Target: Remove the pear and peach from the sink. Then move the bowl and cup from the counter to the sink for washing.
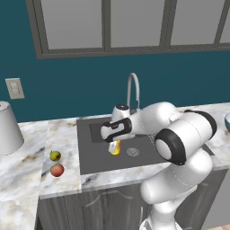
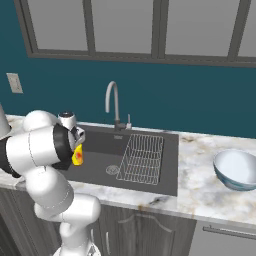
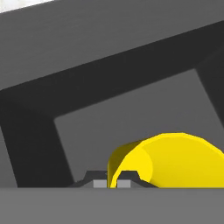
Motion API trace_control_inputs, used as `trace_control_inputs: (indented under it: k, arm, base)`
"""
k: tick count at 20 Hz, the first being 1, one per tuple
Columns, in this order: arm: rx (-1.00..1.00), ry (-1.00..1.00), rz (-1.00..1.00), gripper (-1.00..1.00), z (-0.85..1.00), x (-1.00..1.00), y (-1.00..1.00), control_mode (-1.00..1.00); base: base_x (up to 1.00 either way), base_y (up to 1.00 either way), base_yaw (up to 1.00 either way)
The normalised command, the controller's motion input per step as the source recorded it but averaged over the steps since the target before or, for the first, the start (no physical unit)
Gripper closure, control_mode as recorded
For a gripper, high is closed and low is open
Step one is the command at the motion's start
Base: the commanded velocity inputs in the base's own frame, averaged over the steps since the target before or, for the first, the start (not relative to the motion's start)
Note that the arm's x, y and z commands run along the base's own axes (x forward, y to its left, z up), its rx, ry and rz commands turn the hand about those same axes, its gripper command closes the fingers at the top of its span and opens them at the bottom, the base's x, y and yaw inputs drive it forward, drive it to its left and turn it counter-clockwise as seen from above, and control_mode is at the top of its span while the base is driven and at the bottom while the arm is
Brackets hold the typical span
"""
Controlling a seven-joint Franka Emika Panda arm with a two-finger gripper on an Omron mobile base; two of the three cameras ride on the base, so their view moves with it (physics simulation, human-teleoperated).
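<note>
Over dark sink (image 1: 96,155), marble counter (image 1: 27,175) — teal wall (image 1: 67,90)

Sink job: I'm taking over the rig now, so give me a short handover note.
Gripper: shut on the cup, held over the sink basin.
Pear and peach: out of the sink, on the counter to its left. Done.
Bowl: on the counter right of the sink, untouched.
Left: set the cup down in the sink, then move the bowl in.
</note>
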Motion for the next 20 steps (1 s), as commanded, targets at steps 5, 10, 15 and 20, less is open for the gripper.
trace_control_inputs:
  k: [5,10,15,20]
  arm:
    - [0.00,-0.01,0.01,1.00,-0.08,0.06,0.08,-1.00]
    - [0.00,-0.01,0.00,1.00,-0.07,0.12,0.08,-1.00]
    - [0.00,-0.01,0.01,1.00,-0.06,0.13,0.06,-1.00]
    - [0.00,0.00,0.01,1.00,-0.07,0.12,0.02,-1.00]
  base:
    - [0.00,0.00,0.00]
    - [0.00,0.00,0.00]
    - [0.00,0.00,0.00]
    - [0.00,0.00,0.00]
